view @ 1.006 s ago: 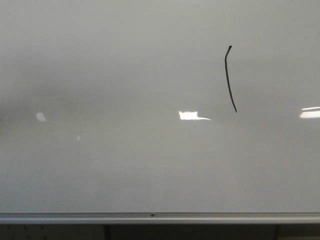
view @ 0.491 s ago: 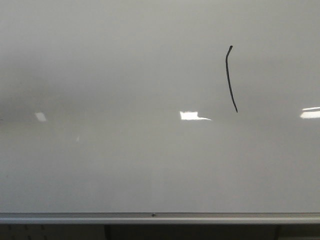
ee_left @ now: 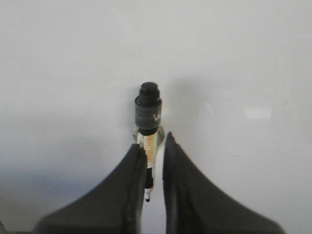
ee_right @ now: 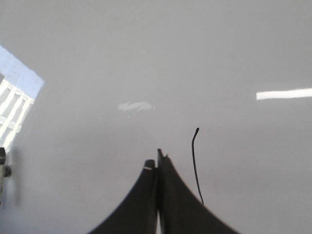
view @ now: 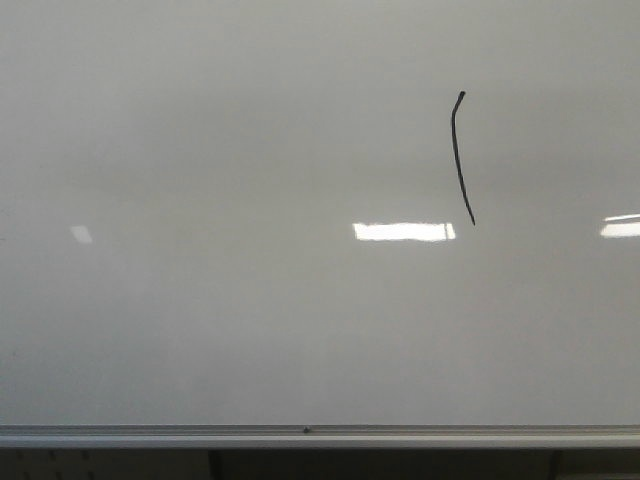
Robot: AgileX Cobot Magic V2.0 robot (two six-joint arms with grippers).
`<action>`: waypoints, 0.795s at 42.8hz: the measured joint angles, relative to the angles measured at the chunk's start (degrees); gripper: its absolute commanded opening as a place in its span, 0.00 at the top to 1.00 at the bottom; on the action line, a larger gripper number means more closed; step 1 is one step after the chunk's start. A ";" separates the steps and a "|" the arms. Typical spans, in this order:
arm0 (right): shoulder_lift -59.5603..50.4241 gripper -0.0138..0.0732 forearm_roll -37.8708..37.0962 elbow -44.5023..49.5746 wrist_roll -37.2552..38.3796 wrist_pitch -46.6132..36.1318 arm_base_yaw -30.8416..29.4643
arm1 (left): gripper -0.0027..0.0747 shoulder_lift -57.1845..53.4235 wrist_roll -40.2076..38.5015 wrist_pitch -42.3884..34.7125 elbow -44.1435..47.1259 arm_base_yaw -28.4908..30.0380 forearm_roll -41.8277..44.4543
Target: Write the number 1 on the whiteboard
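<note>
**Glare, a marker and a dark strip below**

In the front view, a bright rectangular light reflection (view: 403,231) sits mid-frame. A second one (view: 621,228) is cut off by the right edge, and a small faint one (view: 81,234) lies far to the left. Along the very bottom runs a dark strip (view: 380,466), with a paler grey panel (view: 100,466) at its left end.

The left wrist view shows a marker (ee_left: 147,112) with a black stepped end and a clear barrel with yellowish marking.

In the right wrist view, a blue-white striped patch of glare (ee_right: 17,97) fills the edge. A thin bright bar (ee_right: 284,93) lies opposite, with a faint whitish smear (ee_right: 135,105) between them. There is also a small grey object (ee_right: 4,165) at the frame's edge; I cannot tell what it is.
</note>
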 measured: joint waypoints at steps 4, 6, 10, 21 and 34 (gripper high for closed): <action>0.00 0.91 0.11 0.00 -0.28 -2.55 0.00 | 0.99 -5.21 0.34 -0.58 2.28 -2.03 0.00; 0.00 0.91 0.20 0.27 -0.39 -3.98 0.00 | 0.99 -8.37 0.46 -1.18 3.82 -3.25 0.00; 0.00 0.91 0.33 1.08 -1.23 -6.15 0.00 | 0.99 -13.78 0.54 -2.52 7.58 -5.62 0.00; 0.00 0.91 0.58 3.46 -2.33 -7.09 0.00 | 0.99 -33.07 0.67 -6.37 19.53 -11.32 -0.25; 0.00 0.91 0.58 4.05 -2.53 -7.19 0.00 | 0.99 -54.74 0.67 -6.64 30.12 -12.86 -4.71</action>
